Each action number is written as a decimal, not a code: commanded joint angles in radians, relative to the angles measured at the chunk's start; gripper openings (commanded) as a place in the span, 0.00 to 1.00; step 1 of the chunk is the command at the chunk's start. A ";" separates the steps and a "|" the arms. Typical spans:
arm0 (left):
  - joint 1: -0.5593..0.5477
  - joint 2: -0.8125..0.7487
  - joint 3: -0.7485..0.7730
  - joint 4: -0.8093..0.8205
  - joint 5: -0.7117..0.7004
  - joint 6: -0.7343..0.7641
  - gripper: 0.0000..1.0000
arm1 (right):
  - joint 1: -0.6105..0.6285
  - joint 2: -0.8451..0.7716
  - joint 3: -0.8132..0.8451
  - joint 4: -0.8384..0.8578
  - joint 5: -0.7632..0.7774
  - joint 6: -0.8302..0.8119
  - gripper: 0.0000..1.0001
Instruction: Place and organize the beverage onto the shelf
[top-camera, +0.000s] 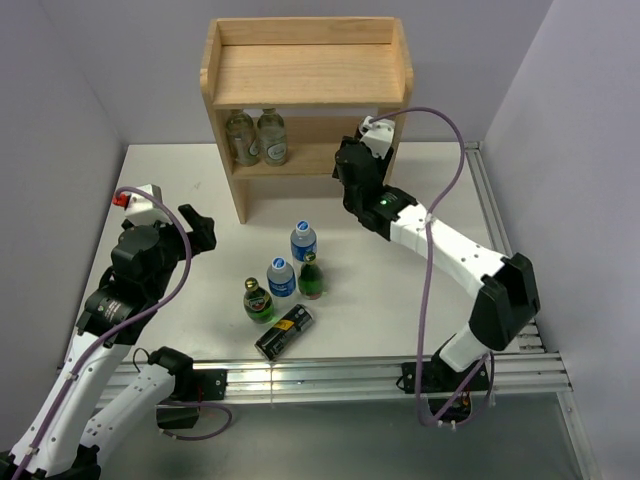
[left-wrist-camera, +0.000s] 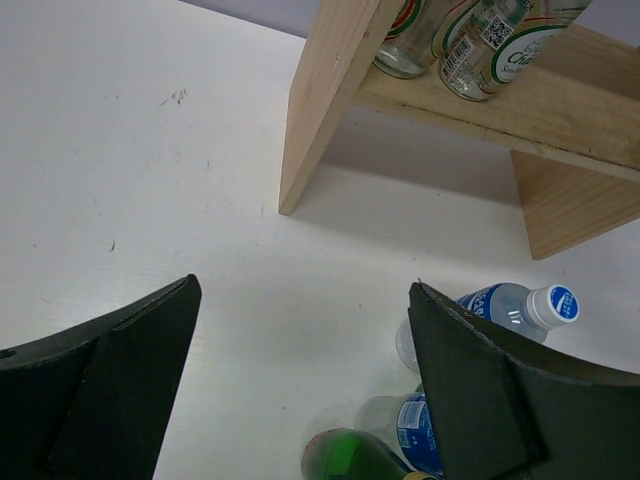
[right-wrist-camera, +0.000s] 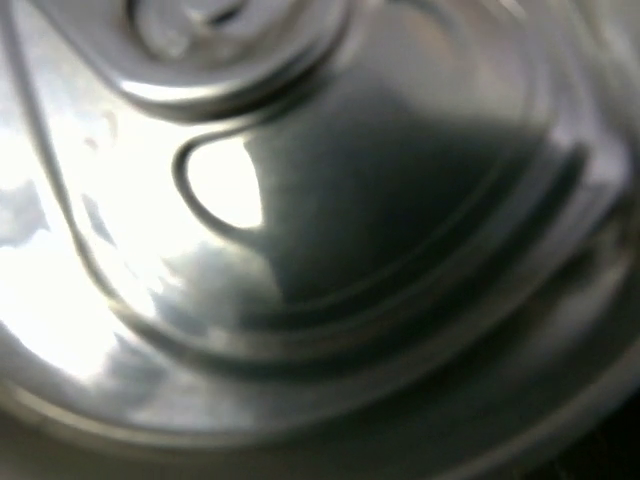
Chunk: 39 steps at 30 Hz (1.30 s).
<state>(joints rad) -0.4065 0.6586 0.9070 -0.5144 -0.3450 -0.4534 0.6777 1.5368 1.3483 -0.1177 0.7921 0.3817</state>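
The light-wood shelf (top-camera: 310, 75) stands at the back of the table, with two clear glass bottles (top-camera: 257, 137) on the left of its lower tier. My right gripper (top-camera: 352, 165) reaches into the right side of that tier. A silver can lid (right-wrist-camera: 320, 240) fills the right wrist view, blurred and very close, so the gripper is shut on a can. On the table stand two blue-capped water bottles (top-camera: 303, 241) and two green bottles (top-camera: 311, 276); a black can (top-camera: 284, 332) lies on its side. My left gripper (left-wrist-camera: 303, 290) hovers open and empty, left of this group.
The shelf's left side panel (left-wrist-camera: 330, 110) stands just ahead of my left gripper. A water bottle (left-wrist-camera: 510, 305) and a green bottle (left-wrist-camera: 350, 455) sit by its right finger. Grey walls close in on both sides, and an aluminium rail (top-camera: 350, 372) runs along the near edge.
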 joint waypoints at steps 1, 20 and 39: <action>0.008 -0.001 0.001 0.019 0.015 0.021 0.92 | -0.049 0.016 0.098 0.066 -0.044 -0.033 0.00; 0.015 0.006 0.001 0.020 0.029 0.021 0.91 | -0.147 0.244 0.212 0.155 0.016 -0.132 0.00; 0.024 0.003 -0.002 0.024 0.032 0.019 0.91 | -0.133 0.197 0.138 0.096 0.035 -0.037 1.00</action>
<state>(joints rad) -0.3897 0.6651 0.9070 -0.5144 -0.3290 -0.4530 0.5434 1.7882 1.4963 -0.0376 0.8207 0.3103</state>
